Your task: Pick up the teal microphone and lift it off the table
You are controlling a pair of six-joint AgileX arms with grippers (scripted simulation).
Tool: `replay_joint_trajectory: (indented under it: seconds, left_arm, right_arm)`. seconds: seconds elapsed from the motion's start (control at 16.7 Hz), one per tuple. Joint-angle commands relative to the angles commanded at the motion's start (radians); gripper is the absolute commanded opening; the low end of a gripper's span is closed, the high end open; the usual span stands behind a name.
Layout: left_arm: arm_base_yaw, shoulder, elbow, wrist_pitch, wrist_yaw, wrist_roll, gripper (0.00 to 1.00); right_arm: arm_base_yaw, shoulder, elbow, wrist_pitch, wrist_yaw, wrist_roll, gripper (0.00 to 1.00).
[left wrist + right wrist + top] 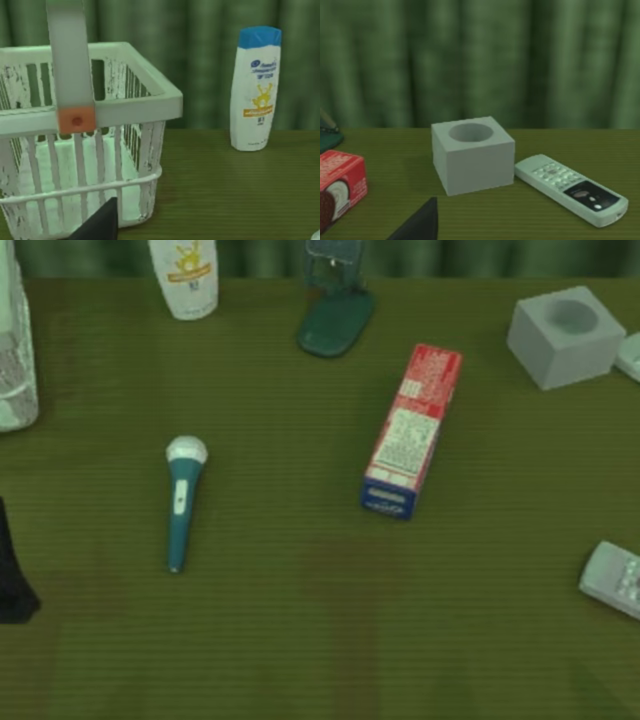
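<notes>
Left jaws: only one dark tip in sight low in the left wrist view, so cannot tell whether apart or together. Clamped on nothing visible, well clear of the task's thing. Left arm (14,580) parked at the left edge of the bench (300,630), showing as a dark shape in the top view.

Right jaws: likewise a single dark tip in the right wrist view; apart or together, cannot tell. Right arm out of the top view.

Teal microphone (181,505) lying flat on the bench, left of centre, untouched. White head toward the far edge, handle end toward the near edge, white switch patch facing up.

Farther out:
- White slatted basket (150,105) at the far left corner, close in front of the left wrist camera.
- White shampoo bottle (255,90) with a blue cap upright at the far edge, right of the basket.
- Dark green stand (335,322) at the far edge, near the middle.
- Red box (411,430) lying flat right of centre, well apart from the microphone.
- Grey block (472,155) with a round hollow near the far right corner.
- Pale remote control (570,187) at the right edge, near the block but apart.
</notes>
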Motion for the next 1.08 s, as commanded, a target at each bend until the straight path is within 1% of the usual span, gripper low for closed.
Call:
replay_joint_trajectory:
  seconds: [0.24, 0.48, 0.66, 1.08]
  left_arm:
    - [-0.01, 0.031, 0.03, -0.021, 0.001, -0.008, 1.0]
    - [-0.057, 0.221, 0.194, -0.135, -0.002, -0.052, 1.0]
    - [-0.107, 0.472, 0.372, -0.266, -0.008, -0.099, 1.0]
    - [-0.243, 1.203, 0.832, -0.626, -0.02, -0.224, 1.0]
  right_arm:
    - [0.0, 0.0, 0.0, 0.0, 0.0, 0.0, 1.0]
    - [0.0, 0.0, 0.0, 0.0, 0.0, 0.0, 1.0]
    - [0.0, 0.0, 0.0, 0.0, 0.0, 0.0, 1.0]
    - [0.0, 0.0, 0.0, 0.0, 0.0, 0.0, 1.0]
